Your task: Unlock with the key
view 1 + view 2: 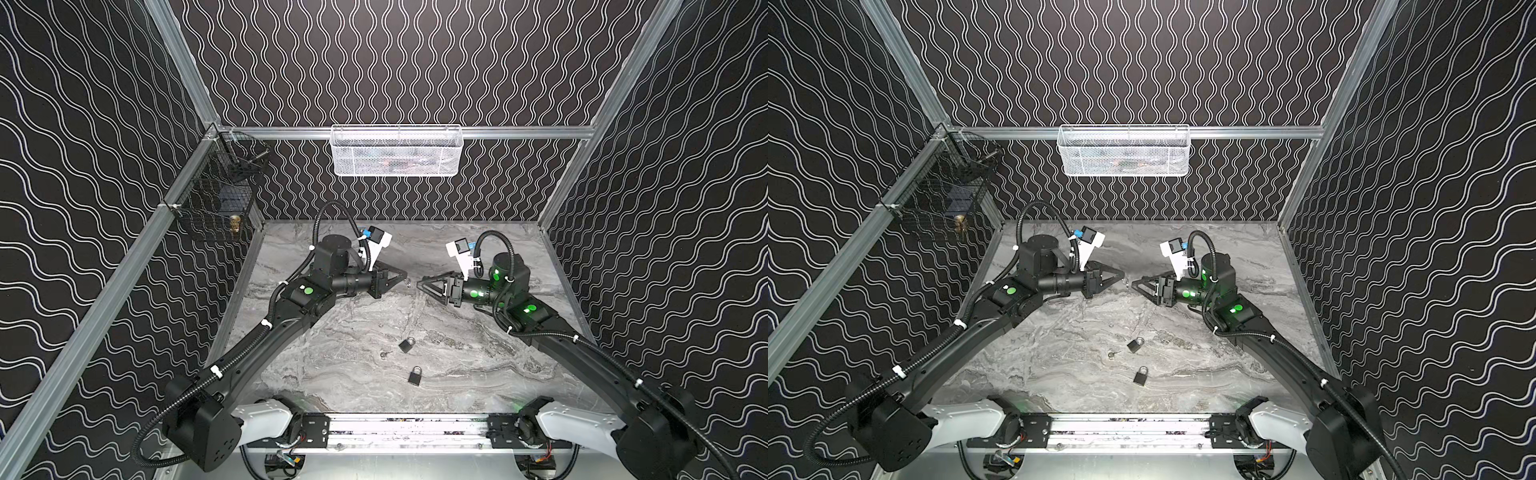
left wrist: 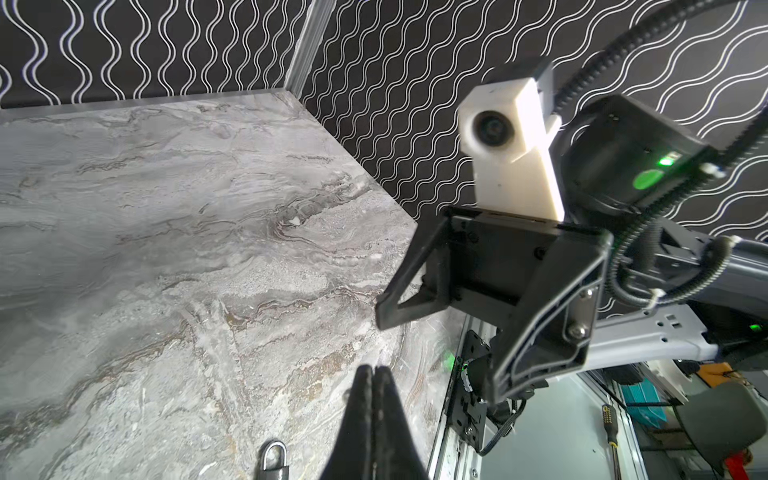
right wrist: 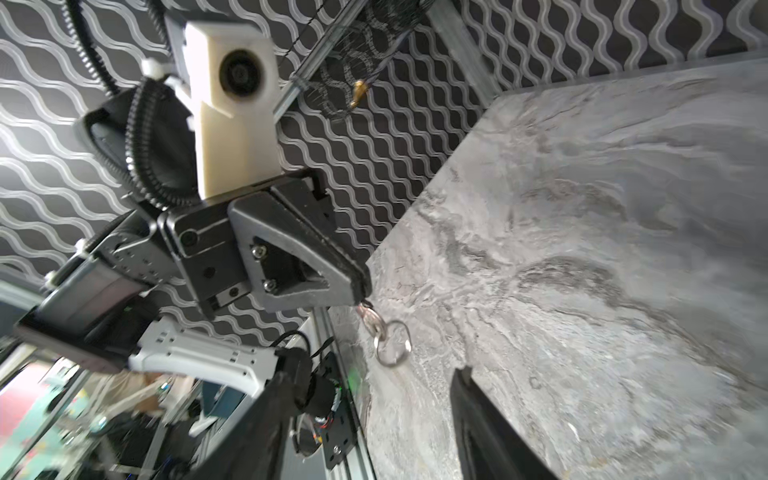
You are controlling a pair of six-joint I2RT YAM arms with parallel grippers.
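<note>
One key [image 3: 369,318] hanging from closed left pincer [image 3: 361,286], blade end pinched, ring [image 3: 392,345] dangling | right pincer [image 1: 426,281] gaping just beside, empty | padlock [image 1: 407,344] lying on worktop [image 1: 478,374], well apart from both | key seeming light, stiff, slippery; bow offering best hold

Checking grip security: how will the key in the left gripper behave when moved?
The key looks stiff, thin metal, pinched at the tip of the left gripper, so it may pivot. Its loose ring will probably swing.
</note>
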